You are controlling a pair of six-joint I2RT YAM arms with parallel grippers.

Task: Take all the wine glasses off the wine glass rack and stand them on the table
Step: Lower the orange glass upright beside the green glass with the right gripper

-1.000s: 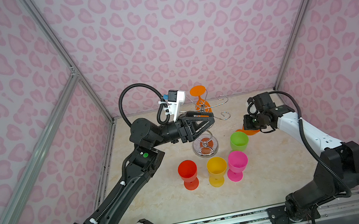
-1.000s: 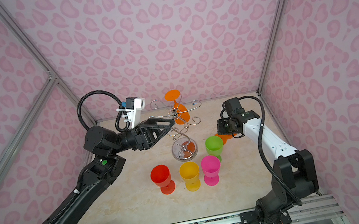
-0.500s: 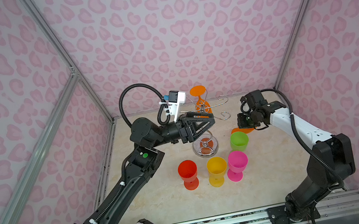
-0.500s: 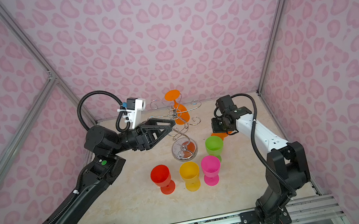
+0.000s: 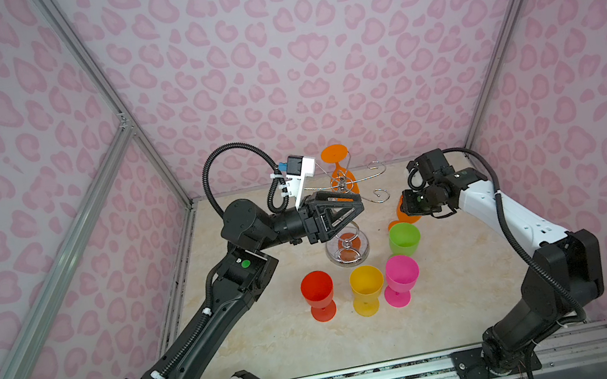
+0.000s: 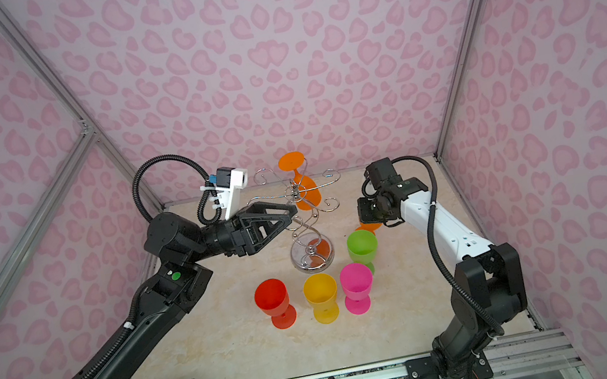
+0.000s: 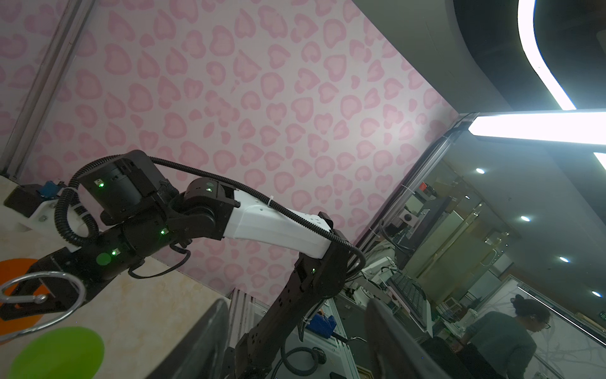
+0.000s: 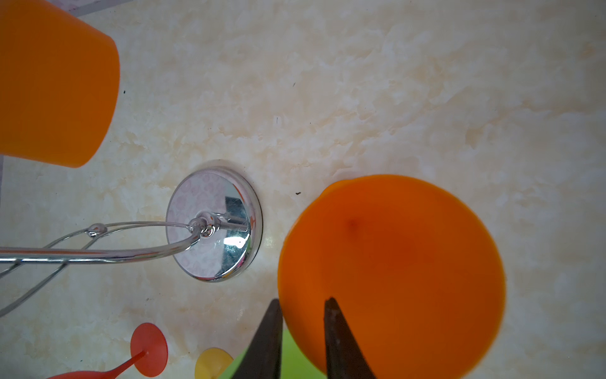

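- In both top views the wine glass rack (image 5: 348, 252) stands on the tabletop (image 5: 456, 277), nearer its far edge, with an orange wine glass (image 5: 334, 153) hanging inverted on it.
- Left wrist: left gripper (image 7: 296, 303) spread wide, empty.
- Right wrist: right gripper (image 8: 301, 300) slightly parted astride the rim of a second orange glass (image 8: 393, 279).

Pink hearts blotch the walls (image 5: 311, 50); the counter (image 5: 460, 298) is cream marble. The wine glass rack (image 6: 314, 258) is chrome, its wine glass (image 6: 313, 197) orange. Nearby: red glass (image 5: 317, 287), yellow glass (image 5: 367, 282), magenta glass (image 5: 401, 272), green glass (image 5: 404, 238).
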